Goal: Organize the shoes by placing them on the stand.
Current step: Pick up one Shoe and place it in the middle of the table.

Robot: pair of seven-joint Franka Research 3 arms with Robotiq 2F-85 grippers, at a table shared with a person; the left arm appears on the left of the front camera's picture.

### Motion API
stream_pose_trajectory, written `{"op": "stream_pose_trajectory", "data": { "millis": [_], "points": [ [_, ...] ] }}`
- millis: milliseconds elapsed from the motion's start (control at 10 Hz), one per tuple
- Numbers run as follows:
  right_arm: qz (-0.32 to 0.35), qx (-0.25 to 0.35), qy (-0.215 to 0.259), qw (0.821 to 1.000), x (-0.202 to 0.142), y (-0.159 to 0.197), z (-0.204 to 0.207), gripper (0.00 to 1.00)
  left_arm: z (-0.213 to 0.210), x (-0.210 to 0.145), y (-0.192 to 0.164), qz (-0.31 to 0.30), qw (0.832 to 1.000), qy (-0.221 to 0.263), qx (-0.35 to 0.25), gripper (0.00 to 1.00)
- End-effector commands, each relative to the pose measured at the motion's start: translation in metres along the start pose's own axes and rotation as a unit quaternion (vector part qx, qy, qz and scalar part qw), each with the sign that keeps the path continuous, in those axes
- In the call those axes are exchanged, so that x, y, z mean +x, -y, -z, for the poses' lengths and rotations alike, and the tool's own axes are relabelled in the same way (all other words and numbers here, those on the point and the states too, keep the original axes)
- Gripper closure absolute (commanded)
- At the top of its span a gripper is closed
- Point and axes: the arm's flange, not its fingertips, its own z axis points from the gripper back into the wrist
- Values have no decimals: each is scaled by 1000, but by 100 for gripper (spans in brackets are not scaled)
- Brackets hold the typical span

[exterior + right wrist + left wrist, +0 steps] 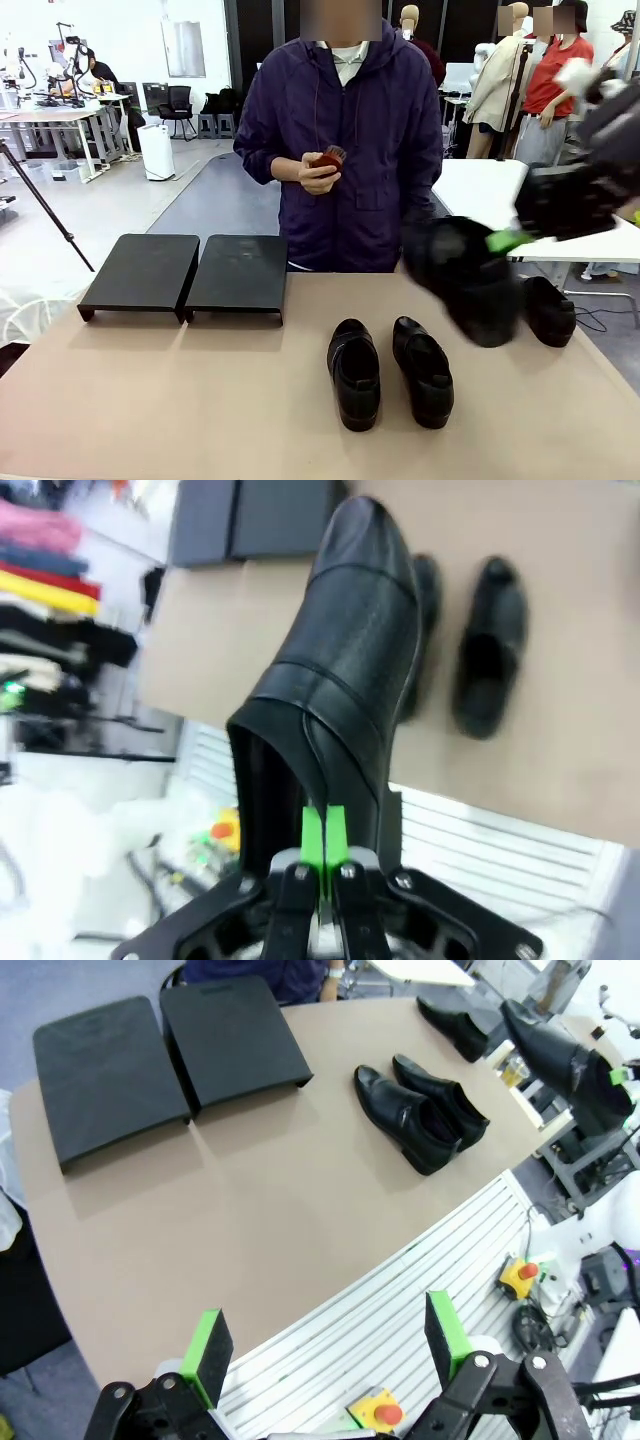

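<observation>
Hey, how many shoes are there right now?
4. Two lie side by side in the middle of the table: left shoe, right shoe. Third shoe sits at its right side. Fourth shoe is up in the air, held by the right hand.

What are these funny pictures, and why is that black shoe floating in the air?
It's a robot with two arms and three cameras. One camera looks across the table at a person; one rides on each wrist. The right gripper is shut on the heel edge of one black shoe, holding it up. The left gripper is open, holding nothing. A pair of shoes lies in the middle, a lone shoe at the right. The black stand is where shoes belong.
</observation>
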Motion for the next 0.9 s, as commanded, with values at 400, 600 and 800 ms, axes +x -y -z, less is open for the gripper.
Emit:
{"op": "stream_pose_trajectory", "data": {
  "millis": [400, 600, 800],
  "points": [
    [43, 53, -51, 996, 22, -120, 174, 100, -1, -1, 0, 6, 1000, 3, -9, 0],
    [58, 45, -63, 995, 25, -135, 235, 100, -1, -1, 0, 6, 1000, 3, -9, 0],
    [86, 26, -68, 994, 20, -141, 278, 100, -1, -1, 0, 6, 1000, 3, -9, 0]
  ]
}}
